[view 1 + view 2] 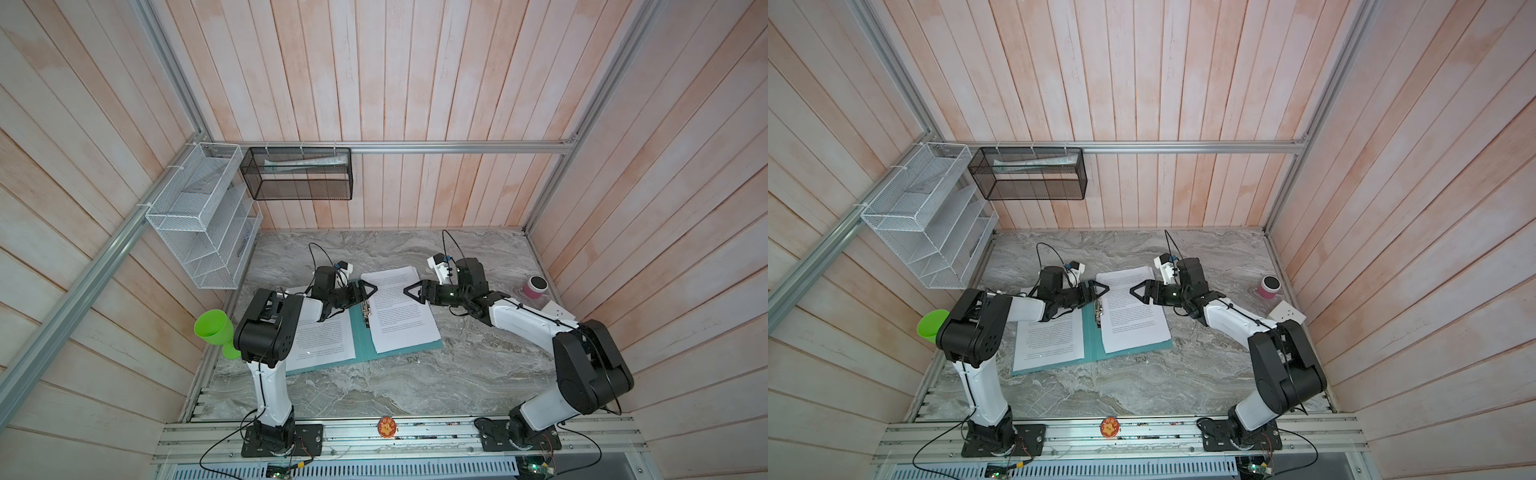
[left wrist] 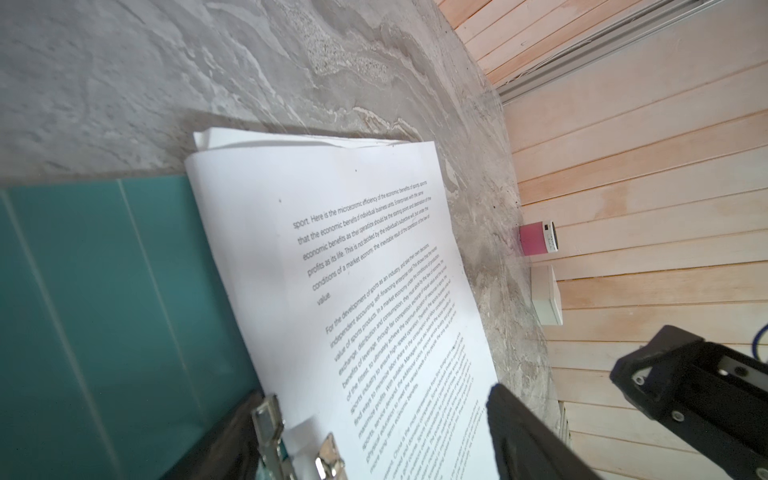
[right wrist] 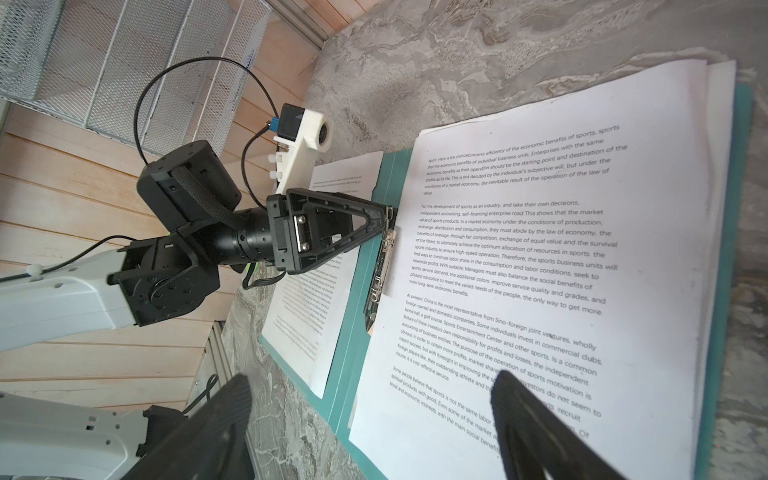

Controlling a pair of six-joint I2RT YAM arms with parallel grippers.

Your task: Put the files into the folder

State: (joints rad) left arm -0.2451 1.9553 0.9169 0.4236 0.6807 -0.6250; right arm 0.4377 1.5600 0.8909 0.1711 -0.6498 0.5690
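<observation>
We're seeing the folder (image 1: 358, 338) lying open on the counter (image 1: 415, 386), with the files (image 1: 399, 307) sitting across both covers. The left end effector (image 1: 370, 289) is hovering jaws-apart at the clip (image 1: 365, 312). The right end effector (image 1: 409, 291) is hovering jaws-apart over the right-hand sheets.

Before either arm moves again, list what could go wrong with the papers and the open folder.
1. The right stack is fanned and overhangs the far edge of the folder; closing the folder now would likely crease those ends.
2. The open left fingers sit at the metal clip; a pull there may drag the folder.
3. The sheet on the left cover lies loose and could slide out.
</observation>
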